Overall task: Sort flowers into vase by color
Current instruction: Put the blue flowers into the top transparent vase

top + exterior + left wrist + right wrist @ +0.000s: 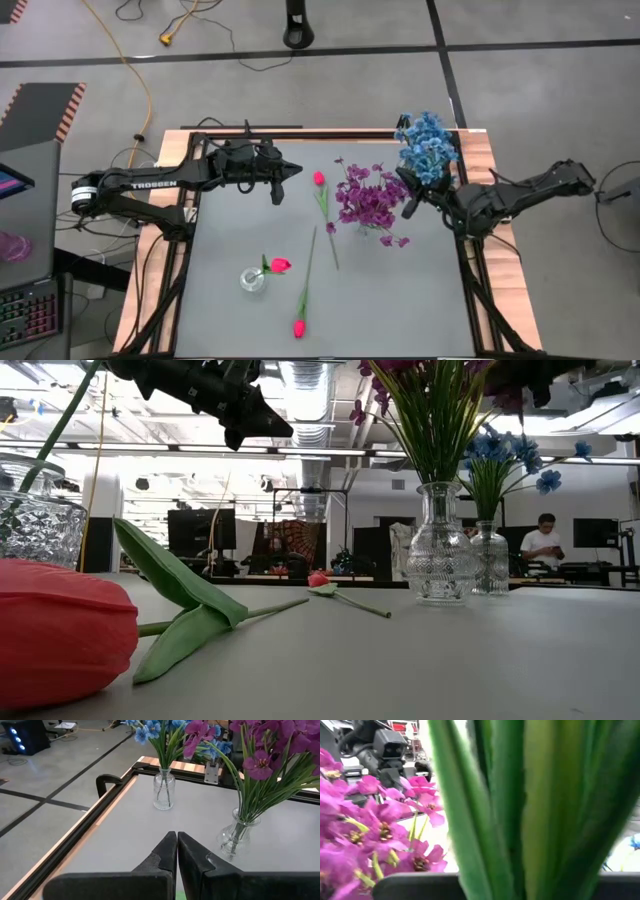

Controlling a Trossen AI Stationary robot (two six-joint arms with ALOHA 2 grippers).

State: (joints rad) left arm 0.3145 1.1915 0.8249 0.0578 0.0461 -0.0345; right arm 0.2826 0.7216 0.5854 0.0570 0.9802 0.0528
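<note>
Purple flowers (368, 200) crowding right approach

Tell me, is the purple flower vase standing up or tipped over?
Standing up. The low view shows the purple flower vase upright on the table, stems rising straight out of its neck.

floor (540, 30): grey, black tape lines | ceiling (330, 375): exposed ducts | person (543, 542) at back

Three vases (254, 280) — three pink-red tulips (299, 327); two bunches (368, 197).
</note>
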